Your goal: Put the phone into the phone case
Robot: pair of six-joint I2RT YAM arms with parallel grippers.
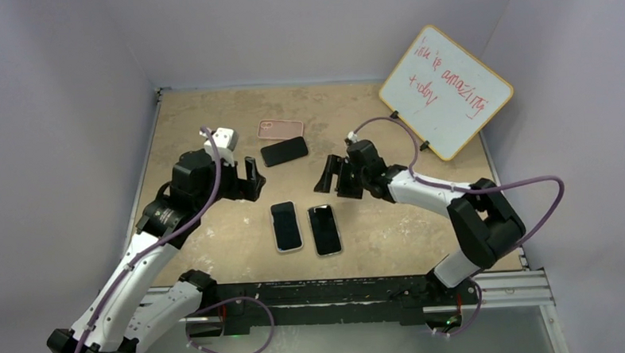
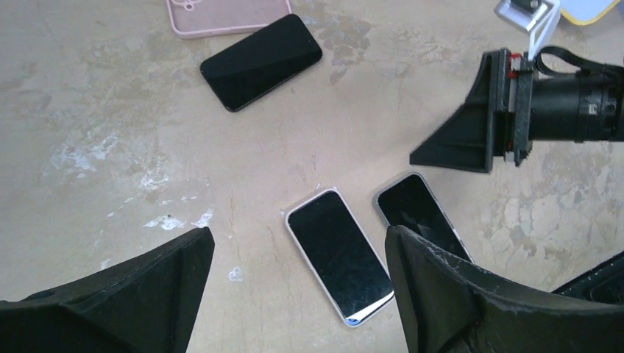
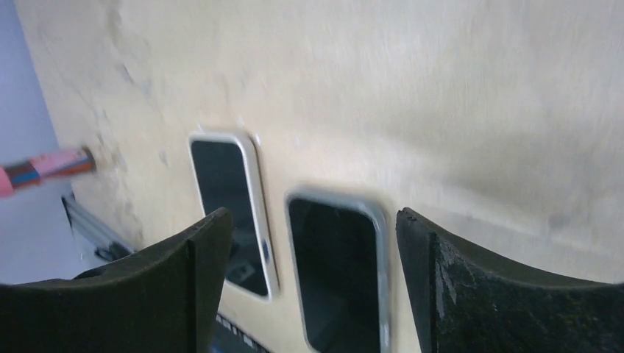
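A bare black phone point(image 1: 284, 151) point(image 2: 261, 61) lies screen up just in front of an empty pink phone case point(image 1: 281, 128) point(image 2: 221, 16) at the back of the table. Nearer the arms, a white-rimmed phone point(image 1: 286, 225) point(image 2: 338, 254) point(image 3: 224, 206) and a grey-rimmed phone point(image 1: 324, 229) point(image 2: 419, 213) point(image 3: 335, 272) lie side by side. My left gripper point(image 1: 253, 180) point(image 2: 298, 235) hangs open and empty above the table, left of that pair. My right gripper point(image 1: 330, 176) point(image 3: 314, 217) is open and empty above the grey-rimmed phone, touching nothing.
A whiteboard point(image 1: 446, 91) with red writing leans at the back right corner. Purple walls close off the left, back and right sides. A metal rail point(image 1: 362, 290) runs along the near edge between the arm bases.
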